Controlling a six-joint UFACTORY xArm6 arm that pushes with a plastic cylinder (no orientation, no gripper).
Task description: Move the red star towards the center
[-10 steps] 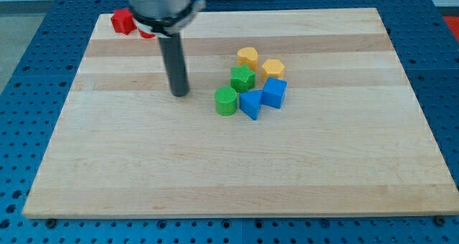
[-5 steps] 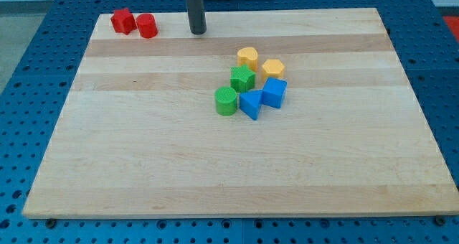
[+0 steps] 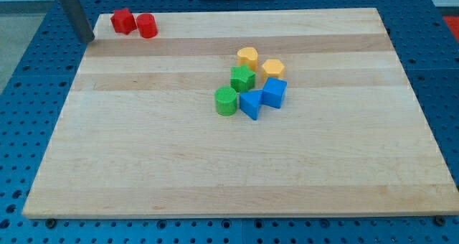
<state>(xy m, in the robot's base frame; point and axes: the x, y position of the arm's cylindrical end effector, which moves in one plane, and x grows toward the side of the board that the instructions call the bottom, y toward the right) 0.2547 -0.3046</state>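
Observation:
The red star (image 3: 122, 21) sits at the board's top left corner, touching a red cylinder (image 3: 147, 26) on its right. My tip (image 3: 86, 39) is just off the board's left edge, to the left of and slightly below the red star, with a gap between them. The rod rises out of the view's top.
A cluster lies near the board's middle: a yellow block (image 3: 247, 57), a yellow hexagon (image 3: 272, 69), a green star (image 3: 242, 78), a green cylinder (image 3: 226, 100), a blue triangle-like block (image 3: 251, 104) and a blue cube (image 3: 274, 92). The wooden board (image 3: 143, 165) lies on a blue perforated table.
My tip has swept from the board's middle up to the top edge, then left past both red blocks to beyond the board's left edge. No block has moved.

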